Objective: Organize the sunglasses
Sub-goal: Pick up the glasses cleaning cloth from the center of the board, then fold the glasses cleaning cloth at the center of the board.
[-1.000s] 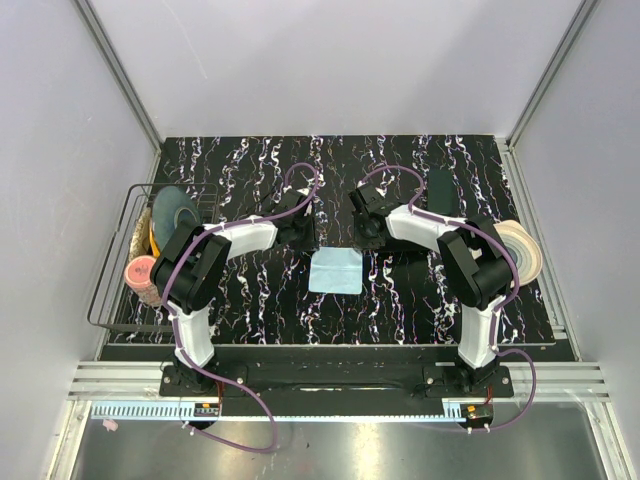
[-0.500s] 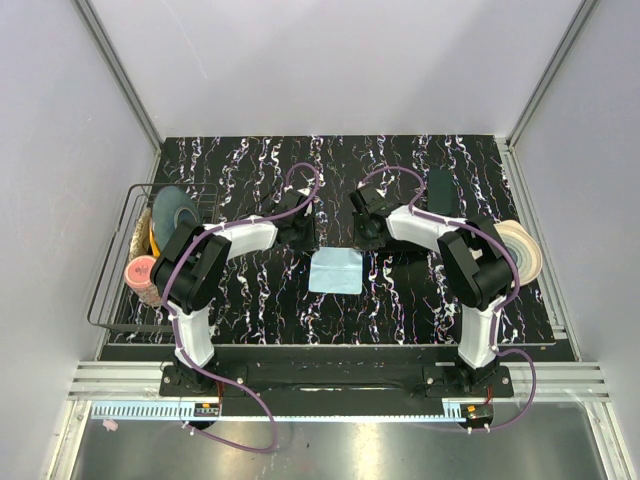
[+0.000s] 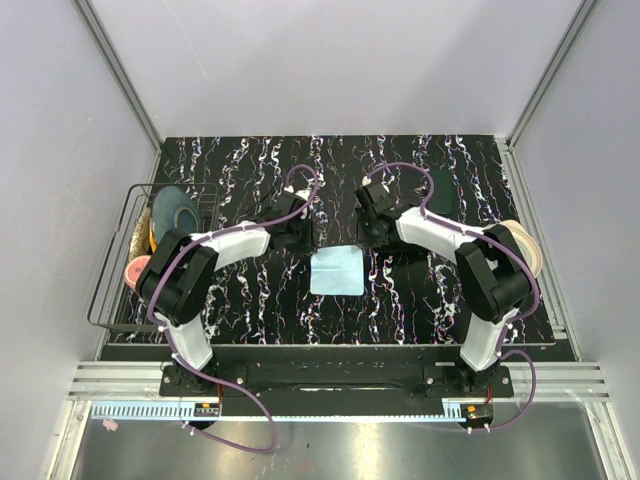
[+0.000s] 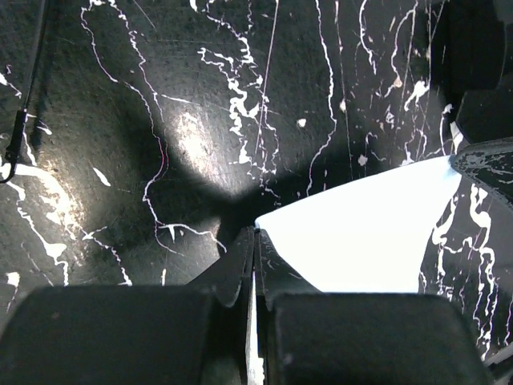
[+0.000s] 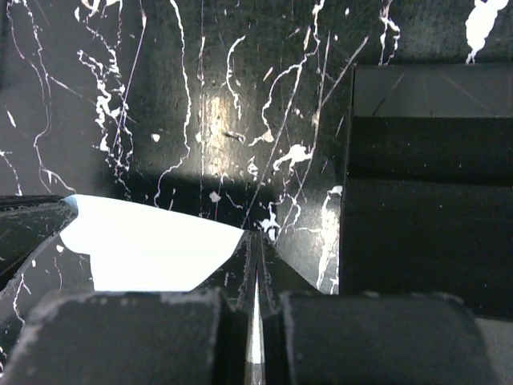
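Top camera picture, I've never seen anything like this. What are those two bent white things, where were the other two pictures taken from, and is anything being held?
Those are two robot arms, bolted to the near edge of a black marbled table and seen from above. Each ends in a two-finger gripper. The other two pictures come from small cameras on the wrists, looking along the fingers. The left gripper and the right gripper are both shut, each pinching a far corner of the pale blue cloth in the middle. A wire basket sits at the left and a wide, round cream-coloured thing, like a plate or hat, at the right. I can't make out any sunglasses.
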You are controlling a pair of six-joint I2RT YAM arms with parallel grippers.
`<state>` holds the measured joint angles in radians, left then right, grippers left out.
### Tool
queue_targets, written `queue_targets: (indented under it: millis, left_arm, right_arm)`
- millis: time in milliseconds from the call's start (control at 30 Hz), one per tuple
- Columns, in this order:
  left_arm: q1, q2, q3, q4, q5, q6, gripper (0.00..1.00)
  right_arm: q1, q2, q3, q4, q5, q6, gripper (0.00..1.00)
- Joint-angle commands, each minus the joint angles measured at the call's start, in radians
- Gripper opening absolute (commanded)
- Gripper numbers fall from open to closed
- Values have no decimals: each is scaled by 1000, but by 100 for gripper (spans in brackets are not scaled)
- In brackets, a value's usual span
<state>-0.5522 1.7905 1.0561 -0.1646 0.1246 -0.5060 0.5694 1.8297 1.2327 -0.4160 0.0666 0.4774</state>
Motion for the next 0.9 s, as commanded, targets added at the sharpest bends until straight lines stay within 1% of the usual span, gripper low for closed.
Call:
queue_targets:
  millis: [0, 367, 400, 867]
  left_arm:
    - [-3, -63, -28, 51, 32, 58, 0]
    - [-15, -126, -80, 70, 61, 106, 0]
    - [-17, -129, -85, 66, 64, 106, 0]
    - [-51, -123, -137, 63, 72, 104, 0]
  right_arm:
    - [3, -64, -24, 9, -27, 6, 0]
    - [3, -124, -99, 20, -63, 9, 0]
    - [1, -129, -108, 19, -94, 10, 0]
    - [3, -162, -180, 37, -165, 20, 0]
